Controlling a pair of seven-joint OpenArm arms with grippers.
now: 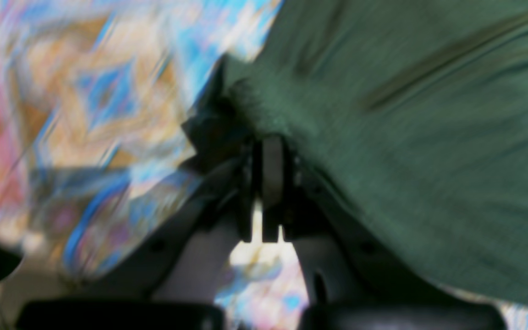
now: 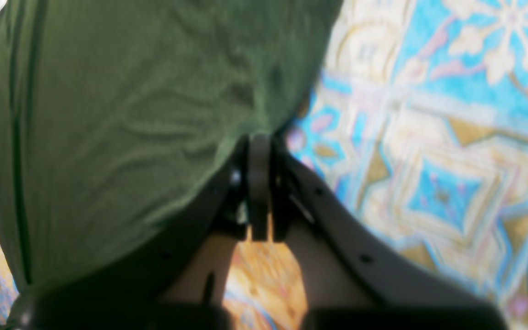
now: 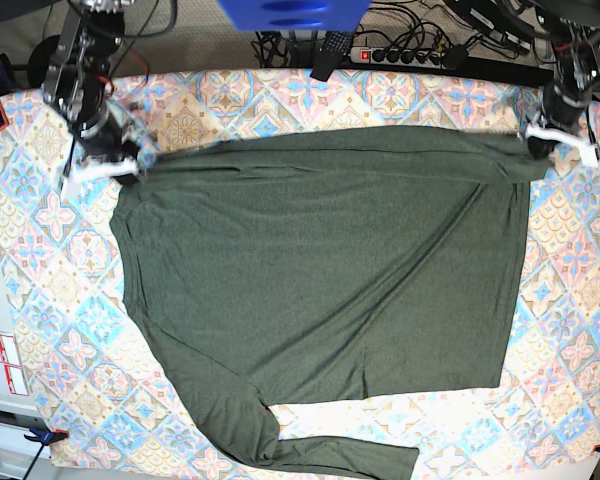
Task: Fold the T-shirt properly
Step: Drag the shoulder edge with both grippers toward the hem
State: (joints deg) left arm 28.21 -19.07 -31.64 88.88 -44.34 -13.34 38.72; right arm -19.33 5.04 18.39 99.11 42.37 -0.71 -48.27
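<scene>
t-shirt [image 3: 320,270] apparently in both jaws

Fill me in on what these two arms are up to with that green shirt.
Both arms are handling the olive-green long-sleeved shirt on the patterned tablecloth. The right gripper and the left gripper each have their jaws shut on the fabric at opposite ends of the shirt's far edge, which runs taut between them. The body lies spread flat, with one sleeve trailing along the near edge. No fold has been made yet.
</scene>
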